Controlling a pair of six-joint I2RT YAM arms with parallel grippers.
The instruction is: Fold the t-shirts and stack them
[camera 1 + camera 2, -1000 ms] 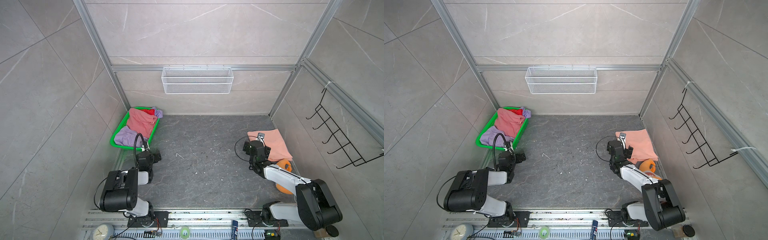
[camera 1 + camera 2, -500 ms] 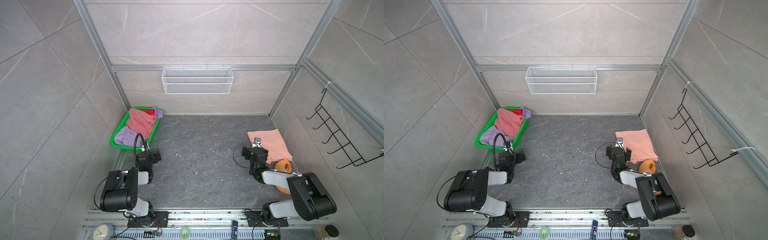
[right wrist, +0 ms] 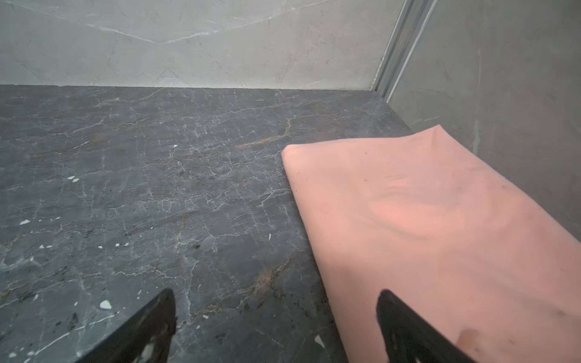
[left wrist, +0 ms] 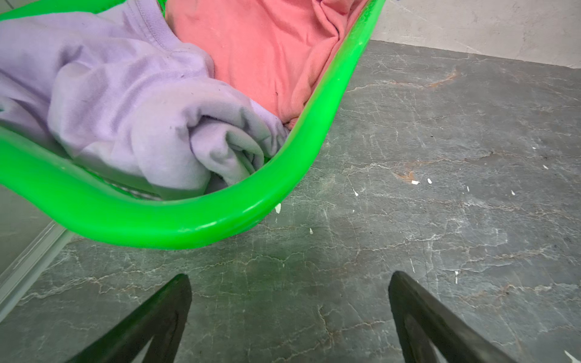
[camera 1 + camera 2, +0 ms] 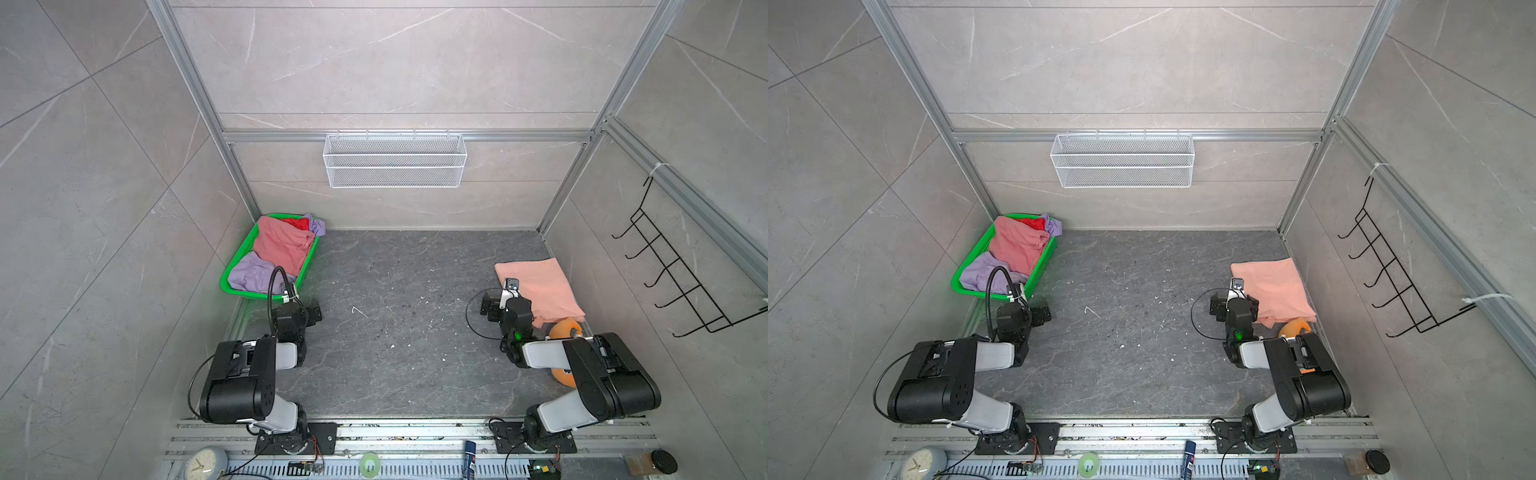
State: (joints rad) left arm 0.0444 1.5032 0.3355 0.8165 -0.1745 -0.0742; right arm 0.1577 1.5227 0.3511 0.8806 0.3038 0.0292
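Peach shirt [image 5: 538, 286] lies folded at right, left claw [image 4: 289, 275] and right claw [image 3: 276, 290] both released; next likely means lifting the pink shirt [image 4: 257, 47] from the basket [image 4: 188, 226].

The right arm [image 5: 598, 374] has folded back toward the near edge of the counter [image 5: 395, 311], drawing its open jaws nearer, beside the near-left corner of the folded peach shirt [image 5: 544, 286].

Four t-shirts [image 5: 540, 286] [image 5: 278, 247] [image 5: 297, 223] [image 5: 249, 274], one green basket [image 4: 213, 220], one plush toy [image 5: 563, 330], two pincers [image 4: 289, 283] [image 3: 276, 295]
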